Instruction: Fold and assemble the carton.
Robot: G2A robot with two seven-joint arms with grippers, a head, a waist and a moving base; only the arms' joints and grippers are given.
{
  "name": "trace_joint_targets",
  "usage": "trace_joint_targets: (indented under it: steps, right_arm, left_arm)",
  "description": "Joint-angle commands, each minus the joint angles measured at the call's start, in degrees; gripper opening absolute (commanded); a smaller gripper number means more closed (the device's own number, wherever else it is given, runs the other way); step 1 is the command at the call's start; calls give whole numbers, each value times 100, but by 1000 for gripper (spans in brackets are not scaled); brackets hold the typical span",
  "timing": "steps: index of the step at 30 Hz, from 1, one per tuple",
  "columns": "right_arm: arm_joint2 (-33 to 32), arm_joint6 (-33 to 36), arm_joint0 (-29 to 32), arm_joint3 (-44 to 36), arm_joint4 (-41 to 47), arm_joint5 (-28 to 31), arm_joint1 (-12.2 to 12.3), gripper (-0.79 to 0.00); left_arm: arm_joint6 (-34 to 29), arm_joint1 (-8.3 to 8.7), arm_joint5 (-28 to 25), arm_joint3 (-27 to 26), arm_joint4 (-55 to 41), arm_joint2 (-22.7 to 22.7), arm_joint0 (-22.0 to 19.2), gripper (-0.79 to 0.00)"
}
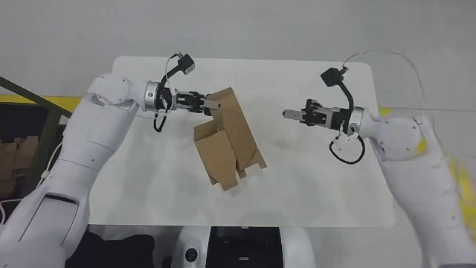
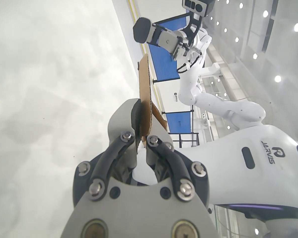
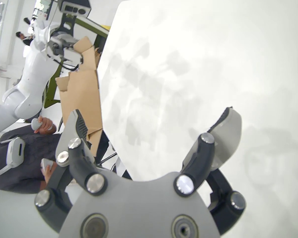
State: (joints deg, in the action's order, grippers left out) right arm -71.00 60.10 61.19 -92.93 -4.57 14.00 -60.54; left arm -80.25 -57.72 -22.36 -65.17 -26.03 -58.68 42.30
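- Carton (image 1: 238,130): brown cardboard, partly folded with its flaps loose. I see it over the middle of the white table (image 1: 312,186), a little toward my left arm's side, tilted. I cannot tell whether its lower end touches the tabletop.
- Left gripper (image 1: 216,104): I have it pinching the carton's upper edge on the far side, pads pressed on a single cardboard panel that stands up between them.
- Right gripper (image 1: 286,114): its fingers are spread wide with nothing between them. It hangs above the table, apart from the carton, and points toward it.
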Motion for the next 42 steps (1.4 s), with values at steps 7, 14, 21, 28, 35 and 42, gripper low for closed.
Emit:
trace_joint_targets:
  steps: [7, 14, 21, 28, 35, 42]
  right_arm:
    - [782, 896, -615, 650, 1256, -2, -156, 0]
    - [1301, 1049, -970, 1107, 2084, 71, -322, 0]
    - [1301, 1049, -970, 1107, 2084, 71, -322, 0]
    - [1295, 1011, -957, 1105, 2074, 63, -321, 0]
    - [1363, 1226, -930, 1340, 2251, 271, -326, 0]
    - [1739, 1686, -1217, 2116, 2813, 826, -468, 0]
  left_arm:
    - [-146, -161, -22, 213, 204, 549, -558, -785]
    - [-460, -294, 291, 265, -149, 1087, -941, -785]
    - [-424, -332, 256, 367, -246, 1223, -1089, -785]
    - [-424, -332, 256, 367, -246, 1223, -1089, -785]
    - [-345, -278, 352, 237, -314, 1075, -878, -785]
    - [-608, -290, 440, 229, -658, 1027, -868, -785]
